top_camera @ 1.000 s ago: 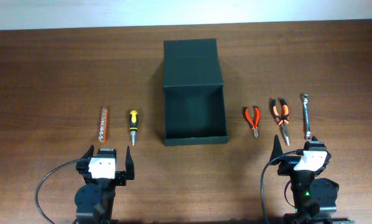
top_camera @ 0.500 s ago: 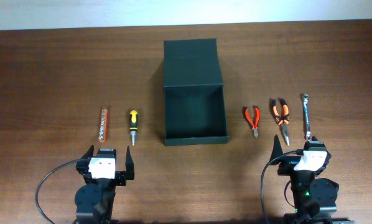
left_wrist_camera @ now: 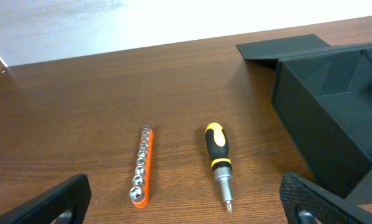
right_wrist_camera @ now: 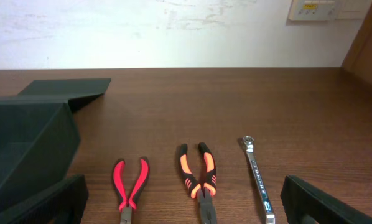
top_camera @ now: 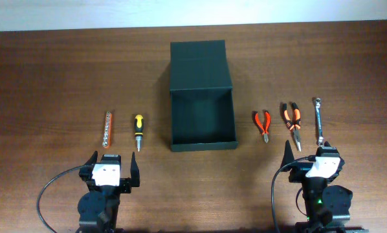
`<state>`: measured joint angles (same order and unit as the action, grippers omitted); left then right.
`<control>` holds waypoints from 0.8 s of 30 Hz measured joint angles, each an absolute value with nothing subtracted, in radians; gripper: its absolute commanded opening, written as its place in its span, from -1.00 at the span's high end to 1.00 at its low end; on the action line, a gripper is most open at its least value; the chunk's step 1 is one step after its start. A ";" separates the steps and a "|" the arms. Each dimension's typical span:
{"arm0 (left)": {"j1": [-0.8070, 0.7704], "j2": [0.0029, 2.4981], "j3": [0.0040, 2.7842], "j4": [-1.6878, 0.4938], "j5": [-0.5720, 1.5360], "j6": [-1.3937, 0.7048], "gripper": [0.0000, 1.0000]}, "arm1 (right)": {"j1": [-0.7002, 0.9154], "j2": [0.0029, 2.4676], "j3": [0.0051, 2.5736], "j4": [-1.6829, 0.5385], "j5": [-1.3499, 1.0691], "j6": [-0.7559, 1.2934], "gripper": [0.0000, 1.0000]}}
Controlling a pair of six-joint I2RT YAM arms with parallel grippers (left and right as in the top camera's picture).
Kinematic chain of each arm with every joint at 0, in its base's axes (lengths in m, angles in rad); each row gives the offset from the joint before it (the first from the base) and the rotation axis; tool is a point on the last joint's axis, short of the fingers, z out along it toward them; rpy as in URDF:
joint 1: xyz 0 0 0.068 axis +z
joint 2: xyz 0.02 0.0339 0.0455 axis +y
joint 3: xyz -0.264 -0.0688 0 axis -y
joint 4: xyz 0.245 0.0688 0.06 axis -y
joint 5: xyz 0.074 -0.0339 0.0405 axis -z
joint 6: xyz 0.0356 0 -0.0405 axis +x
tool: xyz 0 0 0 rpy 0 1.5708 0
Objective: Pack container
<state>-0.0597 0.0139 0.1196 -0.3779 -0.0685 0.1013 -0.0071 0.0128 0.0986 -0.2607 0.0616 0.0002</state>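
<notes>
On the left, near the front of the brown table (top_camera: pixel 44 71), the left arm (top_camera: pixel 105 178) held its jaws spread wide. Just past them lay an orange strip of little silver sockets (top_camera: pixel 108 129). Beside it lay a screwdriver (top_camera: pixel 138 131) with a yellow and black handle. In the middle of the table sat the container (top_camera: pixel 200 65) — a dark box, open, its lid flap folded back on the far side. To its right lay 3 tools in a row: red pliers (top_camera: pixel 263 125), orange pliers (top_camera: pixel 292 123) and a silver wrench (top_camera: pixel 319 120). The right arm (top_camera: pixel 320 171) sat just in front of them — its jaws spread wide too.
</notes>
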 measured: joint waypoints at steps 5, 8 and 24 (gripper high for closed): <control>-0.060 0.014 0.120 -0.378 -0.068 0.101 -0.98 | -0.007 0.013 0.099 -0.261 0.061 0.000 -0.98; -0.060 0.014 0.120 -0.378 -0.068 0.101 -0.98 | -0.007 0.013 0.099 -0.261 0.061 0.000 -0.97; -0.060 0.014 0.120 -0.378 -0.081 0.101 -0.98 | -0.007 0.013 0.099 -0.260 0.061 0.001 -0.98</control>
